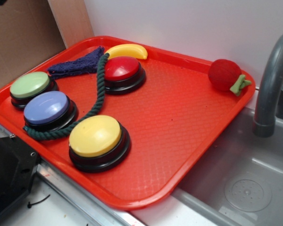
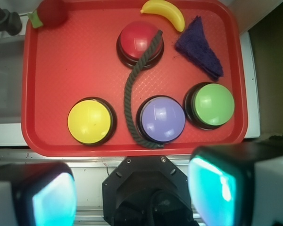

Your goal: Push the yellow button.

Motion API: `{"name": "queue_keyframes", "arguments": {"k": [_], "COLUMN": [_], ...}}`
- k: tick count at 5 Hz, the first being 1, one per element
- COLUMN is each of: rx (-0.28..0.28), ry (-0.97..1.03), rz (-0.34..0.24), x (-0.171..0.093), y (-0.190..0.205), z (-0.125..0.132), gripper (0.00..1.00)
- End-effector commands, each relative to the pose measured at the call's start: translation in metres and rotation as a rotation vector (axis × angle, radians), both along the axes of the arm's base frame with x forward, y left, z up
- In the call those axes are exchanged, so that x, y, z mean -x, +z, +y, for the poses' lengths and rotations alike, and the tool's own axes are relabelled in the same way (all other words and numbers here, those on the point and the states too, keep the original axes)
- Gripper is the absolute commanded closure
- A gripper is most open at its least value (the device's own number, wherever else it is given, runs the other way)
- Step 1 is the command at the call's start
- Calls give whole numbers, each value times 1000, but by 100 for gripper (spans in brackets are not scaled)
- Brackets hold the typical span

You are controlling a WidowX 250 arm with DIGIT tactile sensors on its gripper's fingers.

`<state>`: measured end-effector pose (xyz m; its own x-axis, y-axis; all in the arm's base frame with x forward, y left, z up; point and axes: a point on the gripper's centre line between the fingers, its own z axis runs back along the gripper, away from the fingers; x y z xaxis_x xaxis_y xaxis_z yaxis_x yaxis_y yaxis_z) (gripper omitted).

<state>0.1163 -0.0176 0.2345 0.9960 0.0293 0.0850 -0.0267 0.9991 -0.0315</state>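
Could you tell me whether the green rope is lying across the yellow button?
No, the green rope drapes over the red button and curls by the blue button, clear of the yellow button.

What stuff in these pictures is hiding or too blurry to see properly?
- Gripper: in the wrist view its fingers are blurred and cut off by the bottom edge; the exterior view does not show it.
- Red button: the green rope lies across part of its top in both views.
- Faucet: cut off by the right edge, exterior view.
- Yellow button: fully visible, nothing hidden.
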Motion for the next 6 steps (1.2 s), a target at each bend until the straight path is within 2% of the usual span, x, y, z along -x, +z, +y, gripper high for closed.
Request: {"name": "queue_keyframes", "arguments": {"k": [1, 2, 3, 4, 6], "rx": [0, -53, -73, -48, 9], "ry": [0, -199, -313, -403, -474], "rz": [0, -18, -28, -42, -17], "x": [0, -20, -19, -22, -35], "y": [0, -33, -73, -109, -148], "z": [0, -24, -50, -62, -77], "gripper": [0, 0, 0, 0, 0]}}
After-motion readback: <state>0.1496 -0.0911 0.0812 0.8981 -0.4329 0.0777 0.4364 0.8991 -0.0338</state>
